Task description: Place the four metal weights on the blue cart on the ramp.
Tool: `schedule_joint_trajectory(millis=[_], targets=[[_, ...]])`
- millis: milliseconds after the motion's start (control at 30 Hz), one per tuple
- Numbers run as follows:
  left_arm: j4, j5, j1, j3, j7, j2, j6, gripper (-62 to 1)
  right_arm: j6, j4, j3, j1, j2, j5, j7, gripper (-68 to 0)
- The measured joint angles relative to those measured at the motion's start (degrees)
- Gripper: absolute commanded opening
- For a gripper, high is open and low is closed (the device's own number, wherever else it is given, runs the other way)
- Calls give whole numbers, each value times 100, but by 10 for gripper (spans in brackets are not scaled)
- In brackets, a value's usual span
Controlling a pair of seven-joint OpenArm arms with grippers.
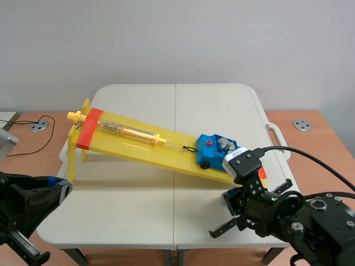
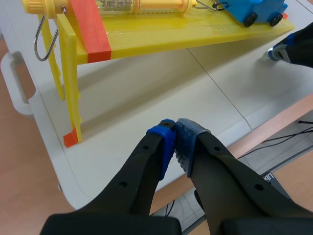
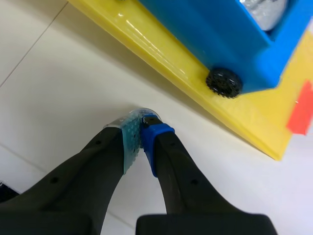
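Left gripper [image 2: 175, 128] is sitting closed, empty, and right gripper is closed on a metal weight, by table's [image 1: 183, 105] near edge; blue cart [image 1: 211, 149] is lying lengthwise down ramp [image 1: 138, 145].

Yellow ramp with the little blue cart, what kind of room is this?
Probably a science lab or classroom: the yellow ramp on a white table, a spring scale hooked to the blue cart, and two robot arms nearby.
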Motion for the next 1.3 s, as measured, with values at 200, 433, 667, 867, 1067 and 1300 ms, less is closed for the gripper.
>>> schedule_joint_trajectory(millis=[200,433,667,867,1067,1300], targets=[[0,0,0,0,0,0,0,-571,4,1075,164,-632,343,345,-358,-669],[0,0,0,0,0,0,0,-571,175,2090,892,-1300,527,1139,-822,-669],[0,0,0,0,0,0,0,-571,503,2935,1928,-1707,601,2135,-1484,-669],[0,0,0,0,0,0,0,-571,514,3517,2715,-1738,601,2909,-2059,-669],[0,0,0,0,0,0,0,-571,511,3733,3093,-1703,601,3191,-2168,-669],[0,0,0,0,0,0,0,-571,509,3729,2780,-1257,597,3005,-2181,-669]])
